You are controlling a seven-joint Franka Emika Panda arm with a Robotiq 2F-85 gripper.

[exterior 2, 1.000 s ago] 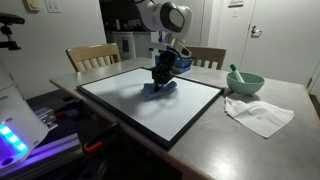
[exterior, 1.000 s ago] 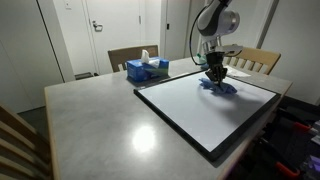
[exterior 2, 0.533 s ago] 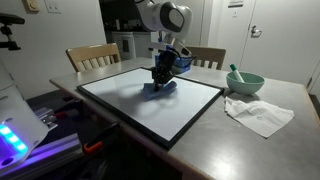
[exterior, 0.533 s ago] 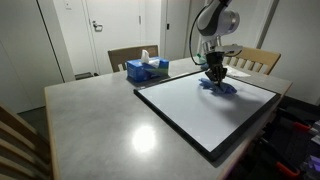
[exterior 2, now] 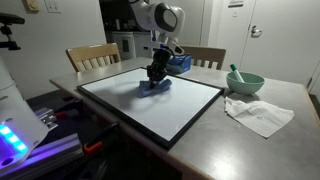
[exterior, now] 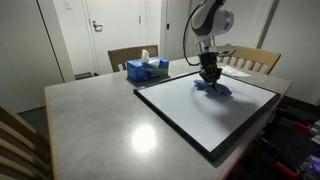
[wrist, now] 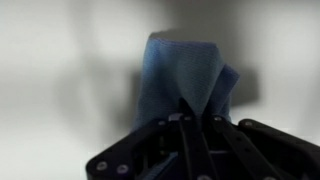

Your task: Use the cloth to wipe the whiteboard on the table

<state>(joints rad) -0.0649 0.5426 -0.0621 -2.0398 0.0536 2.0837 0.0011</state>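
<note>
In an exterior view the gripper [exterior: 209, 72] presses the blue cloth [exterior: 213, 88] onto the far part of the whiteboard [exterior: 205, 120], so I judge the wiping to be under way. In an exterior view the cloth [exterior 2: 157, 85] lies near the board's far edge; no marks show anywhere, and whether the wide near area has been wiped cannot be told. In the wrist view the fingers [wrist: 186, 112] are pinched together on the cloth's bunched top [wrist: 180, 70].
</note>
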